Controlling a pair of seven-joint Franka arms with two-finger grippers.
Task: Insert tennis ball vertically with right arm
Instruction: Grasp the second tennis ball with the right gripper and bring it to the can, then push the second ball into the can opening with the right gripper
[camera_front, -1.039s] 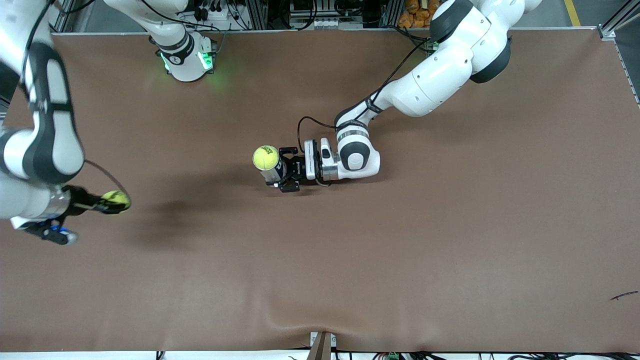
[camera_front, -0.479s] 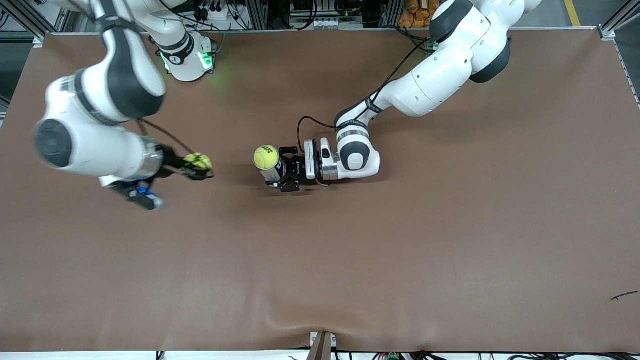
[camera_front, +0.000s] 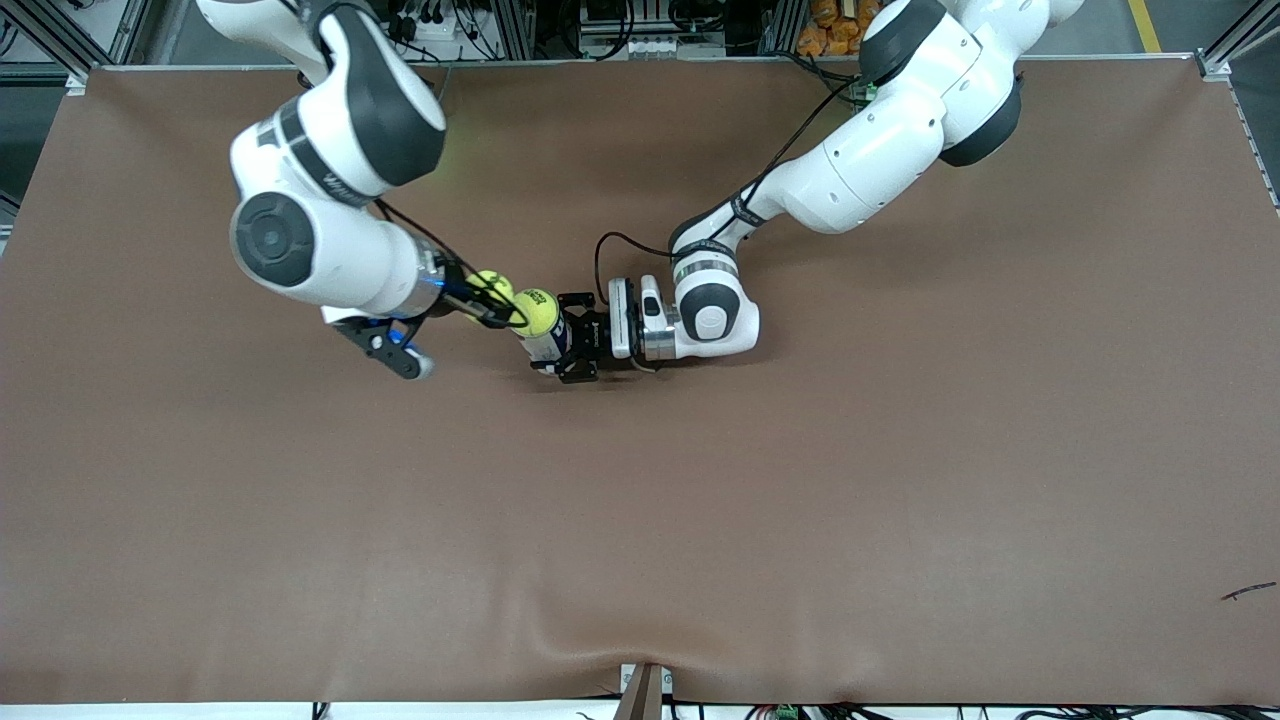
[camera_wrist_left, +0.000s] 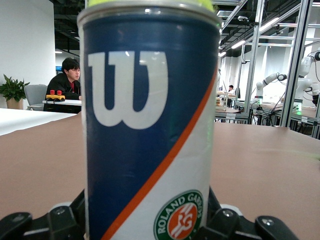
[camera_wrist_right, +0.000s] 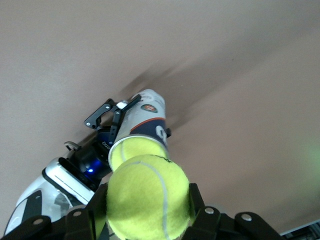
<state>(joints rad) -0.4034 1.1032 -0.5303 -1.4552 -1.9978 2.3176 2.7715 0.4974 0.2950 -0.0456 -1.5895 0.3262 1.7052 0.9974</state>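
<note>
Can (camera_front: 548, 345) stands upright mid-table, clamped by the left gripper (camera_front: 570, 347); 1 ball (camera_front: 536, 311) is already seen at its mouth. In the left wrist view the can (camera_wrist_left: 150, 125) fills the frame, held between the fingers (camera_wrist_left: 60, 220).

Right gripper (camera_front: 497, 305) is closed on a 2nd ball (camera_front: 491, 286), carried just beside the can's top, toward the right arm's end. In the right wrist view this ball (camera_wrist_right: 147, 197) sits almost over the can mouth (camera_wrist_right: 138, 150).

Judged: pickup done; final alignment, lowering and release left.

Change over the last second: right arm is swung in from the table edge to the can; left arm and can are unmoved.
</note>
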